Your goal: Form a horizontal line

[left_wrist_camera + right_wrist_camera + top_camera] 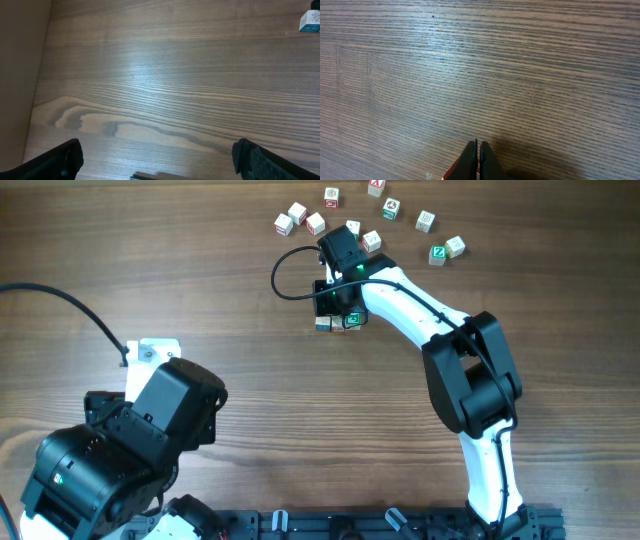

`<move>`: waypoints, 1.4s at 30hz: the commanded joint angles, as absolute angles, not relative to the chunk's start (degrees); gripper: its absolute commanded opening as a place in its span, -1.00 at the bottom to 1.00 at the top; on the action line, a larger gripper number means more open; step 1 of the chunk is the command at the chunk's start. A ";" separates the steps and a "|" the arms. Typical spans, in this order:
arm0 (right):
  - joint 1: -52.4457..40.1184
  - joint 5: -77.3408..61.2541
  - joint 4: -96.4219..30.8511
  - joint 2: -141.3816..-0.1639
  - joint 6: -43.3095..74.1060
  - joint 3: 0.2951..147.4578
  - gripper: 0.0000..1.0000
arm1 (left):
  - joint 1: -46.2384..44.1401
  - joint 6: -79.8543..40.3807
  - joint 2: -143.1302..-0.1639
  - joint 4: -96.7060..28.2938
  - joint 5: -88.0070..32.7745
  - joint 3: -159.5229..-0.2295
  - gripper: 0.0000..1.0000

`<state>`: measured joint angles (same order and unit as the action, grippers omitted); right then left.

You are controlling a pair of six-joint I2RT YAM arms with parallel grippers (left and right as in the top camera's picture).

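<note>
The horizontal line (338,321) is a short row of tiny pale cubes below the loose cluster. I see a pale cube at its left end (323,324) and a green-faced cube at its right end (352,320); a red-printed cube shows in the middle, partly hidden under my right gripper (335,308). In the right wrist view the right gripper (478,150) is shut, its tips pressed together low over the wood, with a red-printed surface (456,171) just beneath them. My left gripper (157,160) is open and empty over bare wood, far from the row.
Several loose letter cubes (315,223) lie scattered along the far edge, from upper middle to a green Z cube (438,253). One teal-printed cube (310,21) shows at the top right of the left wrist view. A black cable (285,275) loops beside the right gripper.
</note>
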<state>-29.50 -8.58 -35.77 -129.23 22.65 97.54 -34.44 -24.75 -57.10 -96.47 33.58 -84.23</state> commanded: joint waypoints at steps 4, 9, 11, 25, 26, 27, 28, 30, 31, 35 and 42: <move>-29.50 -9.43 -34.06 -129.86 21.67 97.51 -0.91 | -34.24 -25.93 -56.95 -96.49 33.93 -84.31 1.00; -29.36 -9.96 -33.54 -129.86 20.95 102.17 -0.91 | -34.24 -25.96 -56.95 -96.49 33.93 -84.31 1.00; -29.74 -13.89 -33.47 -129.86 20.99 102.98 -0.91 | -34.24 -25.96 -56.95 -96.49 33.93 -84.31 1.00; -34.13 -7.11 -40.40 -129.93 21.15 101.84 -0.91 | -34.24 -25.96 -56.95 -96.49 33.93 -84.31 1.00; -34.13 -4.91 -41.56 -129.93 21.19 101.71 -0.91 | -34.24 -25.96 -56.95 -96.49 33.93 -84.31 1.00; -34.13 -3.81 -42.26 -129.93 21.19 101.69 -0.91 | -34.24 -25.96 -56.95 -96.49 33.93 -84.31 1.00; -34.13 -2.83 -42.85 -129.93 21.19 101.69 -0.91 | -34.24 -25.96 -56.95 -96.49 33.93 -84.31 1.00; -34.11 -2.31 -43.40 -129.93 21.08 101.69 -0.91 | -34.24 -25.93 -56.95 -96.49 33.93 -84.31 1.00; -34.11 -2.31 -43.38 -129.93 21.04 101.69 -0.91 | -34.24 -25.93 -56.95 -96.49 33.93 -84.31 1.00; -34.11 -2.31 -43.38 -129.93 21.02 101.69 -0.91 | -34.24 -25.96 -56.95 -96.49 33.93 -84.31 1.00; -34.13 -2.61 -42.78 -129.93 20.99 101.71 -0.91 | -34.24 -25.96 -56.95 -96.49 33.93 -84.31 1.00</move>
<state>-34.30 -3.73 -43.27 -129.34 21.71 101.89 -34.44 -24.75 -57.10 -96.47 33.58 -84.23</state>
